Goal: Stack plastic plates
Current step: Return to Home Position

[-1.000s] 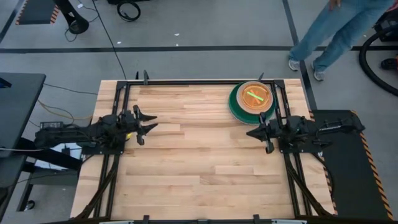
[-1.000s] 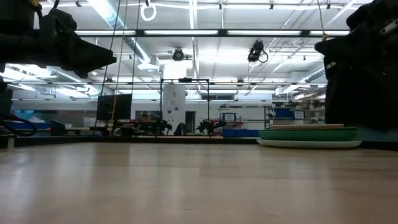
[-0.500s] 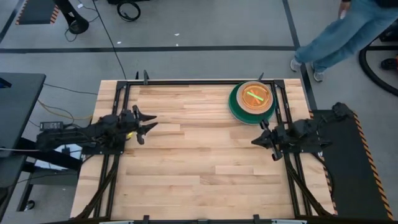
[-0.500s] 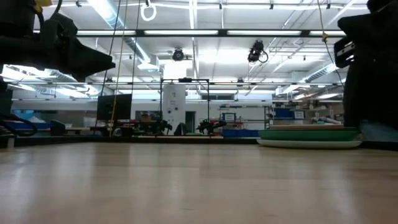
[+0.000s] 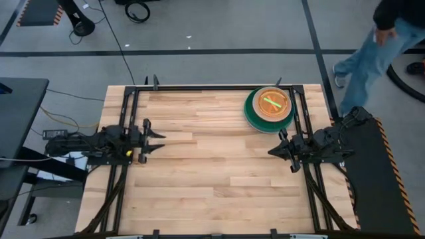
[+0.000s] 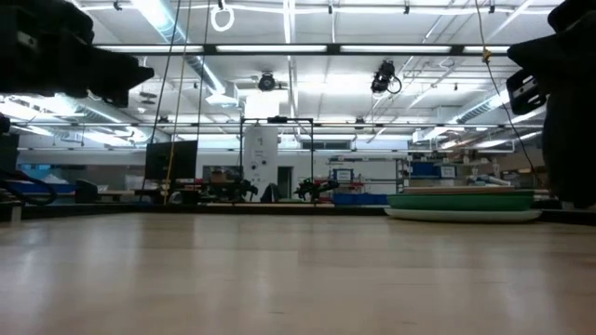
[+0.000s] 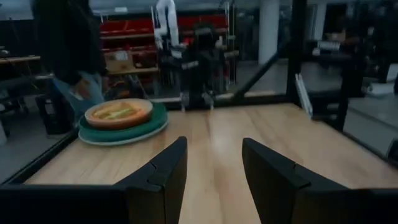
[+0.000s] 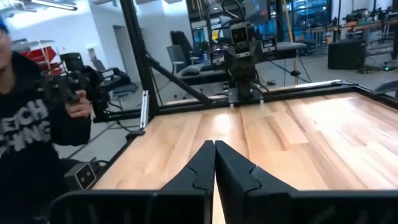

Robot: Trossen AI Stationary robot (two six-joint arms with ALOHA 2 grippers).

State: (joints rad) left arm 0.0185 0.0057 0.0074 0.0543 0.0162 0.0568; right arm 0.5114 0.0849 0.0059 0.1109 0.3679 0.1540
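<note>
The plastic plates stand in one stack (image 5: 269, 108) near the table's far right corner: a dark green plate over a pale one at the bottom, beige and orange ones above, and a neon-green streak on top. The stack also shows low at the right of the low view (image 6: 463, 205) and ahead in the left wrist view (image 7: 121, 121). My left gripper (image 5: 159, 140) hovers open at the table's left side, far from the stack (image 7: 214, 163). My right gripper (image 5: 271, 151) hovers shut at the right side, just toward the near edge from the stack (image 8: 215, 163).
A black metal frame (image 5: 199, 87) runs around the wooden tabletop (image 5: 212, 166), with rails along both sides. A person (image 5: 378, 40) walks on the floor beyond the far right corner and shows behind the stack in the left wrist view. The table's middle and near half are bare wood.
My right gripper has drawn back from beside the stack toward the table's right and near edges. My left gripper has moved a little toward the near edge. The person beyond the far right corner has walked on. The stack has not moved.
</note>
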